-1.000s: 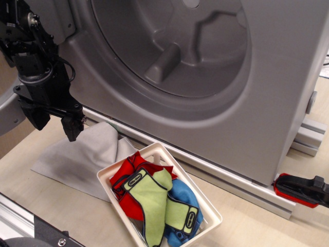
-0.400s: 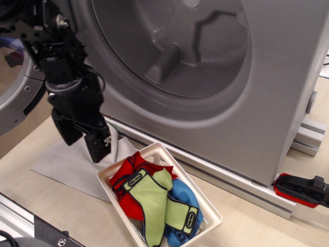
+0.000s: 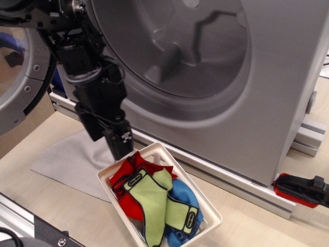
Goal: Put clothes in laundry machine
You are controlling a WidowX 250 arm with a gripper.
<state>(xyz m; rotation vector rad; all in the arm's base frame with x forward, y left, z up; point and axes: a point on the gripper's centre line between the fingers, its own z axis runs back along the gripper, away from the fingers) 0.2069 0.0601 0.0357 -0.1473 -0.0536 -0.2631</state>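
Observation view. Tool [image 3: 108, 141]: black, hanging at the basket's upper-left corner, just above the red edge of the clothes; fingers [image 3: 122, 145] standing wide apart, nothing showing between them, though the exact gap is hard to tell.

Clothes [image 3: 154, 200]: red, lime and blue bundle lying heaped in the white basket [image 3: 213, 218] on the table [image 3: 247, 226].

Washer [image 3: 247, 103]: standing just behind the basket, drum open; door [image 3: 20, 67] swinging out at left.

Grey cloth [image 3: 72, 159]: lying flat beside the basket.

Risk: the tool is sitting near the rim, so a descent may be catching plastic and tipping the basket, or pinching only the red piece.
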